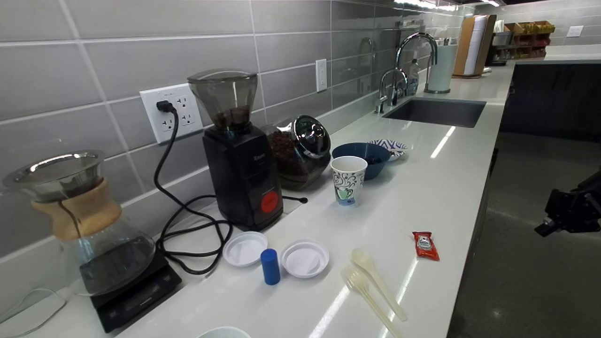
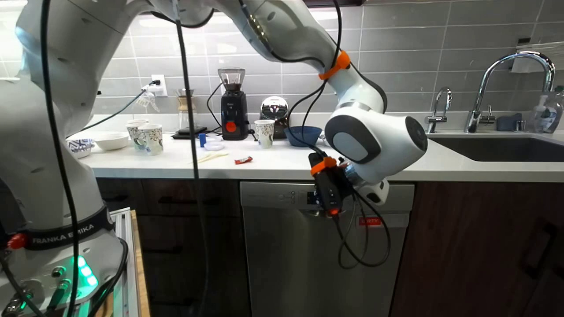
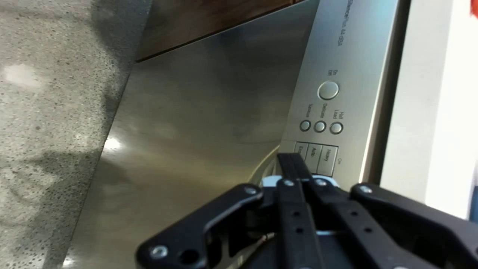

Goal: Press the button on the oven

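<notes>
Glossy white desk (image 1: 422, 188) drops off at its right edge to grey floor (image 1: 530, 281)! Wrist view: black metal hand (image 3: 292, 158), jaws together, sits below round silver buttons (image 3: 320, 126), right of centre.

"Auto," "Heavy" on dishwasher buttons (image 3: 325, 160)

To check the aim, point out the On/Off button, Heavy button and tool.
On/Off button (image 3: 328, 90): wrist view, round face's centre.
Heavy button (image 3: 327, 160): wrist view, lettered face.
Tool (image 3: 291, 156): wrist view, midway between fingertips.
</notes>
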Robot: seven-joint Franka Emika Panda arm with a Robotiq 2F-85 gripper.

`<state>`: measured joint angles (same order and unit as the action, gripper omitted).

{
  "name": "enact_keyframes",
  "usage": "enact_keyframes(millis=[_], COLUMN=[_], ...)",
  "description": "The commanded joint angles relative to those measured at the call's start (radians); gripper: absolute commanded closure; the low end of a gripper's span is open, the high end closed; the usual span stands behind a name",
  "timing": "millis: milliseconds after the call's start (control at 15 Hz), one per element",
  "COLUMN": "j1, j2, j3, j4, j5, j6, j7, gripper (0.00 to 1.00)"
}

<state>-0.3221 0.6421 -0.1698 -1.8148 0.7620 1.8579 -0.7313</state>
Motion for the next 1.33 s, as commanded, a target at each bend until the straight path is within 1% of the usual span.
enact_keyframes(millis=[0,400,467,533,600,667,867,933,1067,1267], j1=[0.012,0.031,0.035,0.04,0.05,0.057,0.077,0.085,0.097,0.105], j2=[-0.176,-0.401,-0.435,-0.465,-0.493,-0.52,-0.595,-0.618,-0.653,-0.677], j3=[-0.008,0.008,0.013,0.017,0.021,0.025,0.031,0.029,0.024,0.016], j4=[-0.152,-0.347,-0.378,-0.407,-0.438,-0.467,-0.544,-0.566,-0.598,-0.618], j5=[-0.097,-0.202,-0.206,-0.206,-0.209,-0.201,-0.183,-0.193,-0.2,-0.186], j6=[0.061,0.151,0.171,0.19,0.223,0.253,0.329,0.354,0.382,0.379], j7=[0.006,-0.016,-0.026,-0.037,-0.051,-0.071,-0.125,-0.132,-0.147,-0.171], gripper=[1.0,1.0,0.98,0.73,0.73,0.69,0.48,0.42,0.28,0.07])
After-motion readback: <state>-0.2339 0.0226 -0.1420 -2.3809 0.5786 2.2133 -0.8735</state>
